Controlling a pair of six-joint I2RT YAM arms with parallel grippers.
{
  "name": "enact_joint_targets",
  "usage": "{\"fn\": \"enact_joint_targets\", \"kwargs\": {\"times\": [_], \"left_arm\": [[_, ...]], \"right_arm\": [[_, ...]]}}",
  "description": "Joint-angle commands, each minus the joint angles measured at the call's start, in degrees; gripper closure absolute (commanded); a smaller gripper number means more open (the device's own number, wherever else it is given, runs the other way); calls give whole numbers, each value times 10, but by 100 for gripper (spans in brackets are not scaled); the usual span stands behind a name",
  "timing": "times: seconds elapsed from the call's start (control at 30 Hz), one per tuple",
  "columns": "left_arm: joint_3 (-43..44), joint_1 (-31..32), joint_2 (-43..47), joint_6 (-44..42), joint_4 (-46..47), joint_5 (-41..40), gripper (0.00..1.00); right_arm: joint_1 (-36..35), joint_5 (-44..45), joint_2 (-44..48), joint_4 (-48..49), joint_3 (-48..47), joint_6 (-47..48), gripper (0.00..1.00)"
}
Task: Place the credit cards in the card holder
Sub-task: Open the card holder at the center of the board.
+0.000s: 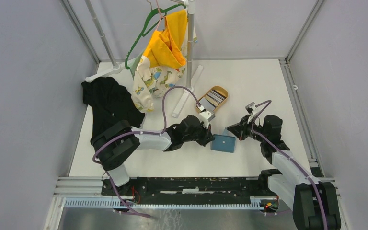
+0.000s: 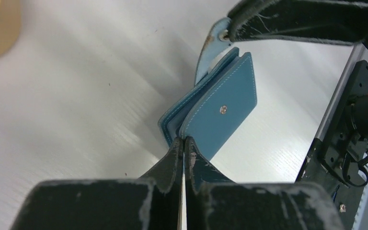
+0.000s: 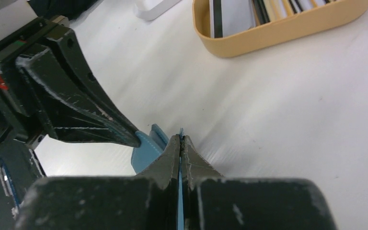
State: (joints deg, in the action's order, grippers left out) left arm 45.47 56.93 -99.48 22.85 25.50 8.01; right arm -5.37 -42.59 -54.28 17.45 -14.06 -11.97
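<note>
The teal card holder (image 1: pixel 224 143) is held up over the white table between my two grippers, its covers slightly parted (image 2: pixel 225 110). My left gripper (image 2: pixel 184 140) is shut on the near corner of its front cover, seen from above at the holder's left edge (image 1: pixel 210 139). My right gripper (image 3: pixel 181 137) is shut on the holder's light-blue snap tab (image 2: pixel 216 38), at its far right side (image 1: pixel 231 132). The credit cards (image 1: pixel 214 98), black, grey and white stripes (image 3: pixel 249 12), lie in the oval tan tray (image 3: pixel 278 33) behind the holder.
A garment rack (image 1: pixel 189 43) with yellow and patterned clothes and a green hanger stands at the back. A black cloth (image 1: pixel 108 100) lies at the left. A white strip (image 1: pixel 187 93) lies beside the tray. A metal rail (image 1: pixel 182 184) runs along the near edge.
</note>
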Motion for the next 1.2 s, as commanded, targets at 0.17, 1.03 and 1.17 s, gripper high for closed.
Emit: {"fn": "enact_joint_targets", "kwargs": {"times": [0.17,1.03,1.17], "left_arm": [[6,-1,44,-159,-68,93,97],[-173,1,160,186,155,-42,33],[-187,1,114,230,216,-30,34]], "right_arm": [[17,0,31,-23,-57,61,100],[25,-103,67,-60,-86,120,100],[25,-34,54,-95,-92,149,100]]}}
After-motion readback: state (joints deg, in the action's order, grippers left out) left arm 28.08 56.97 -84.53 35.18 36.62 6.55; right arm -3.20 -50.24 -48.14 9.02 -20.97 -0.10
